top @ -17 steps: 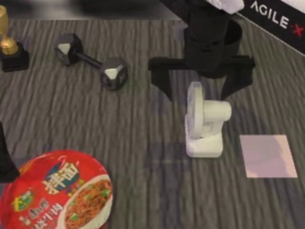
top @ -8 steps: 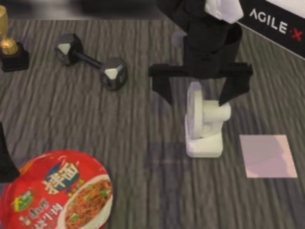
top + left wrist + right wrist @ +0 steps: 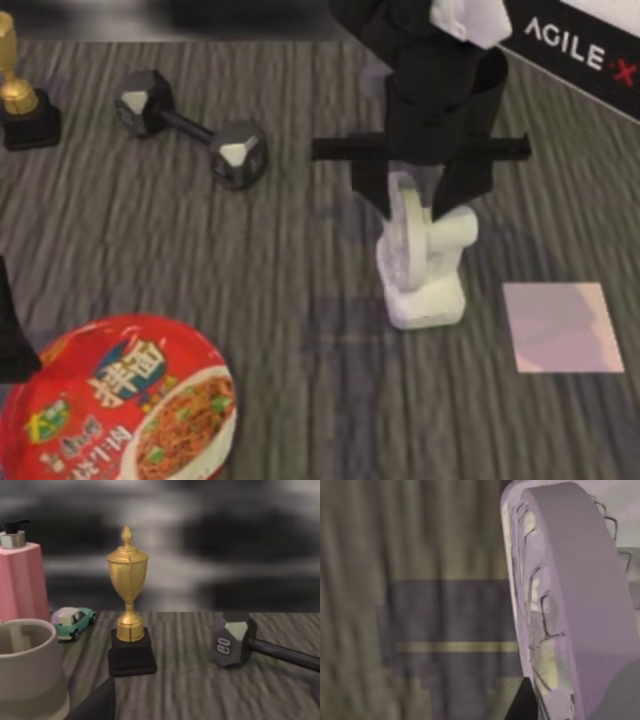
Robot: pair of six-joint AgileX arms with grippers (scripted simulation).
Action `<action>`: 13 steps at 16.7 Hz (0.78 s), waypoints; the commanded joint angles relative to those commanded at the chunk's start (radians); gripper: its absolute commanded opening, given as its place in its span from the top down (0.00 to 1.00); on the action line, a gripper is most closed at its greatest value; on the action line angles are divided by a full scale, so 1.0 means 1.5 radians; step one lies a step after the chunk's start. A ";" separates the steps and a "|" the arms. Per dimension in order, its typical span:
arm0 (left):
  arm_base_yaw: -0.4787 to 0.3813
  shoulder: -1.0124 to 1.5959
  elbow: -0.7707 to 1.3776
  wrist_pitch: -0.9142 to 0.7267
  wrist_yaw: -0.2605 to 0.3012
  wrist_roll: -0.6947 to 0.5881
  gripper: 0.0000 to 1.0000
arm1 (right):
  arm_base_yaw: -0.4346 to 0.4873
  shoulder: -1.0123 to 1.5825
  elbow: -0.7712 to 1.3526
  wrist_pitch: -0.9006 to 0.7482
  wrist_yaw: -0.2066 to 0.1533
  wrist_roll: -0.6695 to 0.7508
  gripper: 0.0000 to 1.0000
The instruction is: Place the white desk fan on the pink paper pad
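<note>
The white desk fan [image 3: 420, 262] stands right of the table's middle, leaning slightly, its round grille head facing left. My right gripper [image 3: 415, 197] reaches down from the far side and is shut on the fan's head and motor housing. Up close in the right wrist view, the grille [image 3: 560, 605] fills the right side of the picture, with one dark fingertip [image 3: 522, 705] against it. The pink paper pad [image 3: 560, 326] lies flat to the fan's right, bare, a short gap from its base. My left arm [image 3: 8, 335] is parked at the left edge, gripper open, one finger [image 3: 95, 705] showing.
A dark dumbbell [image 3: 190, 128] lies at the back left, with a gold trophy [image 3: 20, 100] in the far left corner. A red instant-noodle bowl [image 3: 125, 400] sits at the front left. The left wrist view also shows a toy car [image 3: 72, 622], a pink bottle [image 3: 20, 580] and a grey cup [image 3: 27, 670].
My right gripper's fingers have closed inward from wide open onto the fan. The fan's head has tipped and shifted slightly left. The left arm has not moved.
</note>
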 joint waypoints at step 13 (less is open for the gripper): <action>0.000 0.000 0.000 0.000 0.000 0.000 0.00 | -0.002 -0.004 0.003 -0.002 0.000 0.001 1.00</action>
